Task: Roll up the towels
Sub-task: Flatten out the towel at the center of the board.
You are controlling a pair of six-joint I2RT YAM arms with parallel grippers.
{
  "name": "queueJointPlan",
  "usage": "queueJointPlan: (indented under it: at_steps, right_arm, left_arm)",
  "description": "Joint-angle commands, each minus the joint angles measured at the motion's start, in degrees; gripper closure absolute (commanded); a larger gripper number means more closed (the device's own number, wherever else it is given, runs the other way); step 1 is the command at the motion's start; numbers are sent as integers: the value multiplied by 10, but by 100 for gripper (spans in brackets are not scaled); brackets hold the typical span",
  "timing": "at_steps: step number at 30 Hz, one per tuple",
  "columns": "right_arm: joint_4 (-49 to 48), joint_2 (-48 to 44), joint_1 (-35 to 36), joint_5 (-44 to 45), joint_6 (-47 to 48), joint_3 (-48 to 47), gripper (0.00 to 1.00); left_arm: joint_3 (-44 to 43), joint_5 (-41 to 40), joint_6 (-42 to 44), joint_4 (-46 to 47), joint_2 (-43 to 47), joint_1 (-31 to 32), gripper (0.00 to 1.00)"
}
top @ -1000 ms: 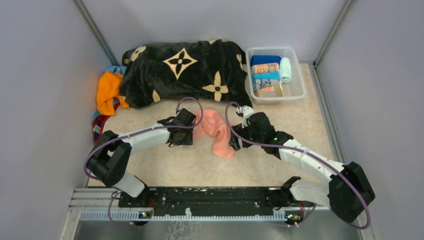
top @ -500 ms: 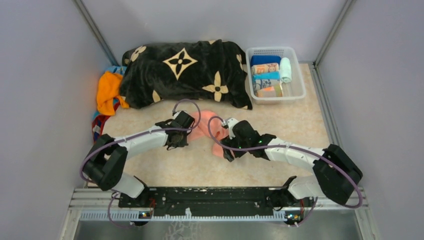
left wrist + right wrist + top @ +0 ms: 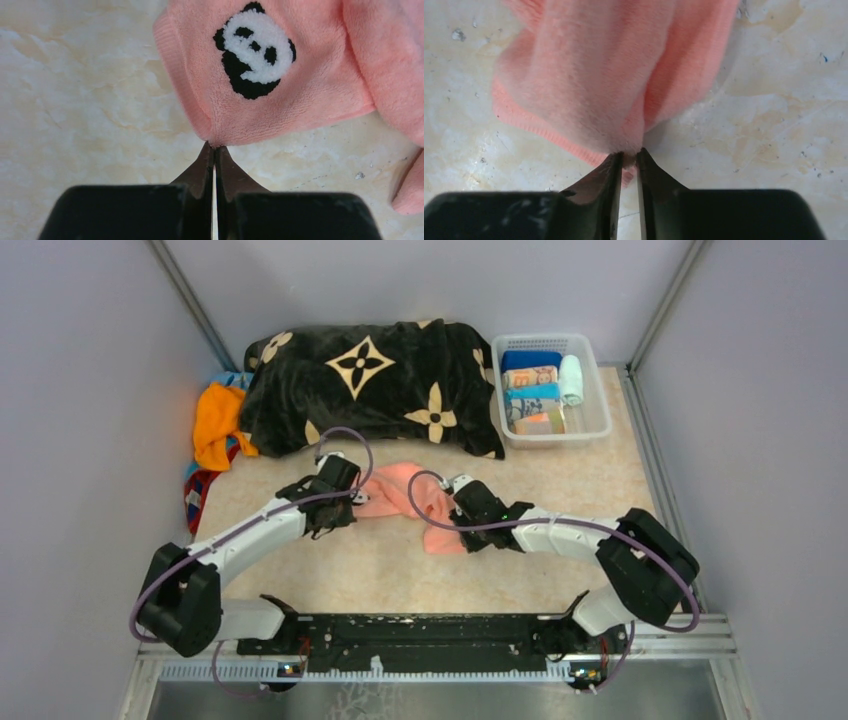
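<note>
The left gripper (image 3: 215,148) is pinched tight on one corner of the pink towel (image 3: 300,95), right at the ribbed hem below its panda motif (image 3: 255,47). The right gripper (image 3: 628,154) has its jaws nearly together on a bunched fold at another edge. Between them the towel lies crumpled on the table (image 3: 400,575), just in front of the black blanket (image 3: 370,380). It looks plush, light and limp, so it will likely sag and fold wherever unsupported. The firmer hem at the corners seems the best hold for spreading it flat before rolling.
</note>
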State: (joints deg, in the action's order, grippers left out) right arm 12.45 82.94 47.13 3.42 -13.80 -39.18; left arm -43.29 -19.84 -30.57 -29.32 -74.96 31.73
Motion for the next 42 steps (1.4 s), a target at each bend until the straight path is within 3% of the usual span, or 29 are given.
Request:
queueJointPlan:
  at_steps: [1,2,11,17,22,29,36,39,42]
  right_arm:
    - [41,7,1,53,-33,-17,92]
    - [54,1,-5,66,-37,-20,100]
    - [156,-182,-195,77,-23,-74,100]
    - [168,-219,-287,115,14,-135,100]
    - [188,-179,-316,114,42,-223,100]
    - [247,-68,-318,8,66,-334,100]
    - [197,45,-313,-56,59,-386,100]
    - [175,108,-290,-22,60,-416,100]
    - [154,161,-259,13,62,-448,90]
  left_arm:
    - [-9,11,28,-18,41,-44,100]
    - [-14,15,38,-23,51,-56,100]
    - [-50,-28,118,-35,172,-142,100]
    - [-91,-2,153,2,180,-181,100]
    - [-148,40,161,-1,172,-183,100]
    - [-156,169,175,-33,197,-183,100]
    - [-117,150,177,-27,236,-183,100]
    - [-100,127,174,-24,229,-183,100]
    - [-76,94,170,-9,227,-183,100]
